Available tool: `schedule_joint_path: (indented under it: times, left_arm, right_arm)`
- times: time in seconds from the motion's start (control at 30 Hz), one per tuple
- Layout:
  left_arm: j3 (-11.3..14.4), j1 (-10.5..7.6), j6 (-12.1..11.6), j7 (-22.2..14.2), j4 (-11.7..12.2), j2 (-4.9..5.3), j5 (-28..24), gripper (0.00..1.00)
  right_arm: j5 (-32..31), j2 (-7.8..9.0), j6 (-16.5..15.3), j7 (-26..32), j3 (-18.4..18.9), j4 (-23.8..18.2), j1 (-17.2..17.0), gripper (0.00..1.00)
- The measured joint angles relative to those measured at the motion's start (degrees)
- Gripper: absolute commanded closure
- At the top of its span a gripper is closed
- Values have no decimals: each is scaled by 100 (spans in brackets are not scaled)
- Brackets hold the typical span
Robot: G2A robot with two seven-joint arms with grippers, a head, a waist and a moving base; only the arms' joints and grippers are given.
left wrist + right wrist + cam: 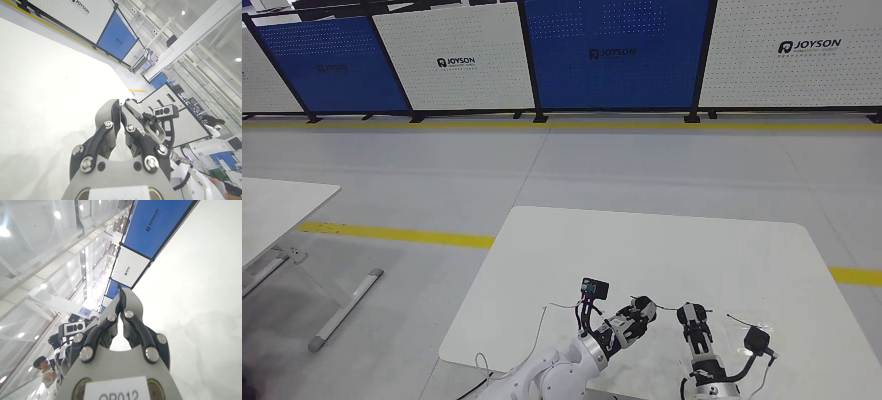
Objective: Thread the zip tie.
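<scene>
The zip tie (pixel 668 309) is a thin dark strand stretched between my two grippers, just above the white table (pixel 662 250) near its front edge. My left gripper (pixel 644 306) is shut, and the tie (pixel 120 103) shows at its tips (pixel 119 106). My right gripper (pixel 691 316) sits close beside it, also shut (pixel 121 294), with a short black end of the tie (pixel 118 286) poking out past its fingertips. In the left wrist view the right gripper (pixel 132 106) nearly touches the left one.
Thin cables trail from the arms across the table's front (pixel 560 304) (pixel 736 320). A second white table (pixel 282 205) stands to the far left. Blue and white pegboard panels (pixel 617 55) line the back beyond a yellow floor line (pixel 392 234).
</scene>
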Motion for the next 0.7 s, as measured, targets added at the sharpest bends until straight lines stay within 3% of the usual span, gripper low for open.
schedule_joint_path:
  times: [0.53,0.7]
  left_arm:
    - [-190,-52,-667,-801,138,-1,-1355,100]
    - [-219,-139,-667,-922,265,-12,-1585,100]
  right_arm:
    - [-46,-6,-263,313,110,-39,-103,100]
    - [120,9,-409,497,234,-81,-168,100]
